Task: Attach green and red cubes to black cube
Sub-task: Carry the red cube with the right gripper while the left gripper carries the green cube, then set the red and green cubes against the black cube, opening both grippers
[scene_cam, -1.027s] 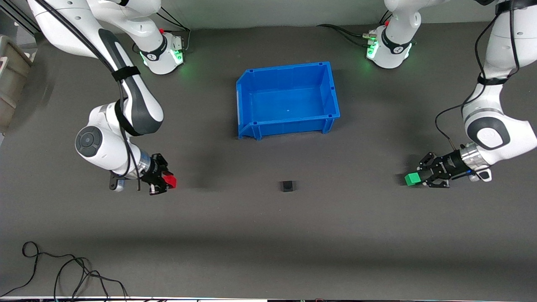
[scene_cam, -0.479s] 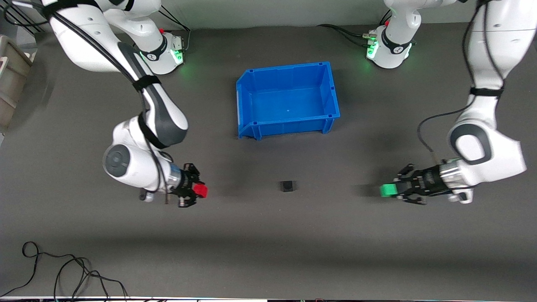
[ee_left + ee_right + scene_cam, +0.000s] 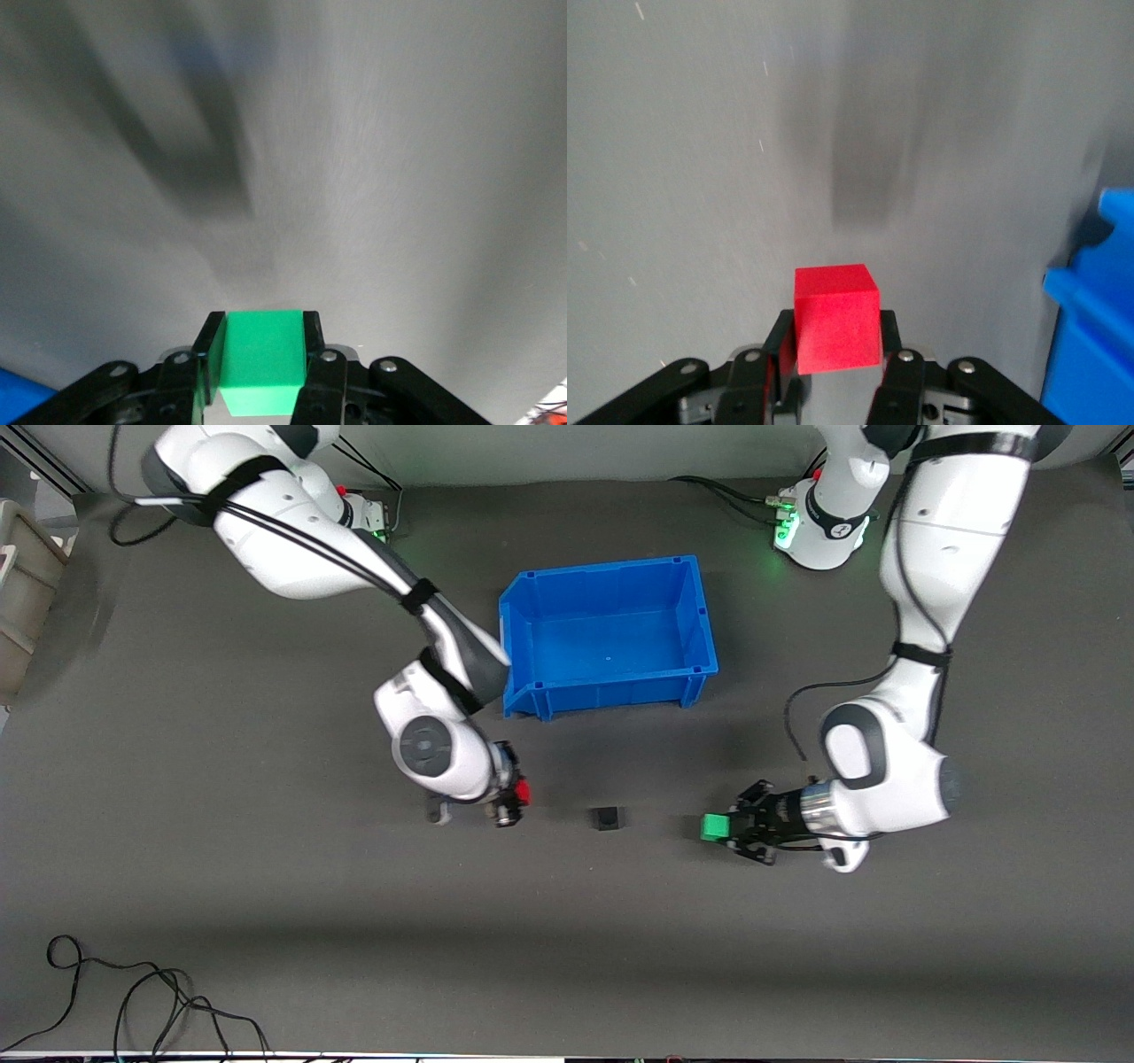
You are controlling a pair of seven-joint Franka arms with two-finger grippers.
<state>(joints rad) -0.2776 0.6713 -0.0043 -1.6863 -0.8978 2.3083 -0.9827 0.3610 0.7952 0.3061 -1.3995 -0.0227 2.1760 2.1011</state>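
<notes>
**Both cubes in hand, neither joined yet**

I have the pickups done – each coloured cube sits clamped between its fingers, and what is left is the actual joining. The right gripper (image 3: pixel 512 802), just left of centre in the front view, is clenched on the red cube (image 3: pixel 523 791); the right wrist view shows the cube (image 3: pixel 836 317) pinched squarely with bare table ahead of it. The left gripper (image 3: pixel 740 830), right of centre, grasps the green cube (image 3: pixel 714 827), and its wrist view shows the same firm hold (image 3: pixel 260 361).

The black cube (image 3: pixel 607 817) rests on the table (image 3: pixel 567 939) at mid-frame, between the two grippers and below the blue bin (image 3: pixel 523 629). Red is near it but apart; green is a little farther off – neither touches it.

By my reckoning I am about halfway: both closing approaches remain, then pressing each cube against a side of the black one. It is loose, so I judge a one-sided push could slide it away
</notes>
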